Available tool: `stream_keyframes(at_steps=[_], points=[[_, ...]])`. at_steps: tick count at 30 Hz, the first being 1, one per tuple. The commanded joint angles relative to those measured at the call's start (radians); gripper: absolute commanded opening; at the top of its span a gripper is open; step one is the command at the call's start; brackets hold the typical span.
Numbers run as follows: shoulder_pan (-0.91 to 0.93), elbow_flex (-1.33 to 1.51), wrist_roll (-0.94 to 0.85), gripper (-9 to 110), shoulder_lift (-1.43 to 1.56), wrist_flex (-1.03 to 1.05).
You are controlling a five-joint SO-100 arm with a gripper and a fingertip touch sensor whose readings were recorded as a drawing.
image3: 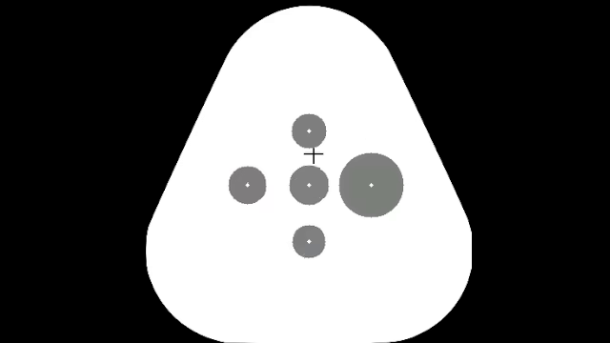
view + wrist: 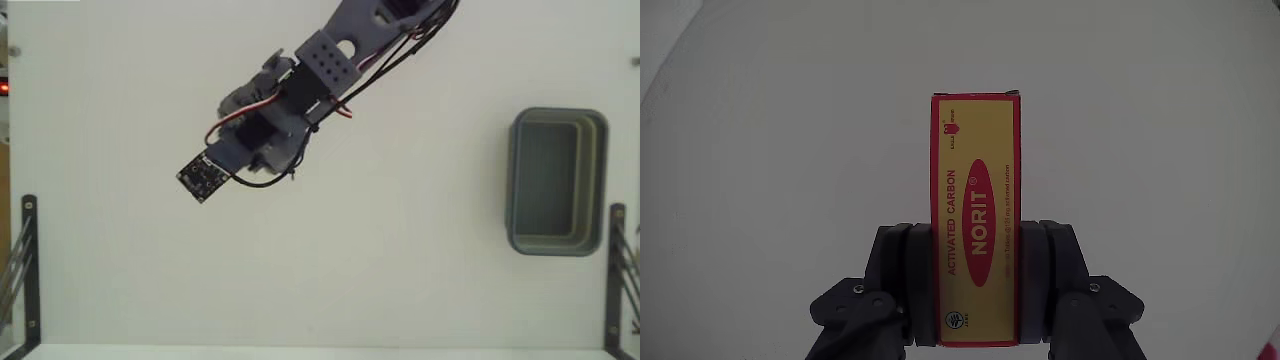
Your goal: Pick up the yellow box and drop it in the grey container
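Wrist view shows the gripper (image 2: 976, 285) squeezing the yellow box (image 2: 976, 190) from both sides. One dark finger (image 2: 902, 265) presses on the left of the box and the other presses on the right, down near its lower end. The box stands tall in the picture, and most of it sticks out past the fingers. It has a red edge all around and a red oval with the word NORIT in it. Next to the oval it says ACTIVATED CARBON. Behind the box there is only the plain white table (image 2: 760, 120).

In the fixed view the grey arm (image 2: 300, 95) reaches in from the top and points down to the left. The box cannot be seen here. The grey container (image 2: 558, 182) sits on the right side of the table, well apart from the arm. It is a tub with round corners and a thick rim, and nothing is in it.
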Motion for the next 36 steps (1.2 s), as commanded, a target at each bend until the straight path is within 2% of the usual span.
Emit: stream_keyframes(at_steps=[1,19,36], points=[[0.011,-0.086,0.003,40,0.040,0.046],[0.011,-0.397,0.003,40,-0.043,0.275],[0.011,-0.816,0.003,40,-0.195,0.541]])
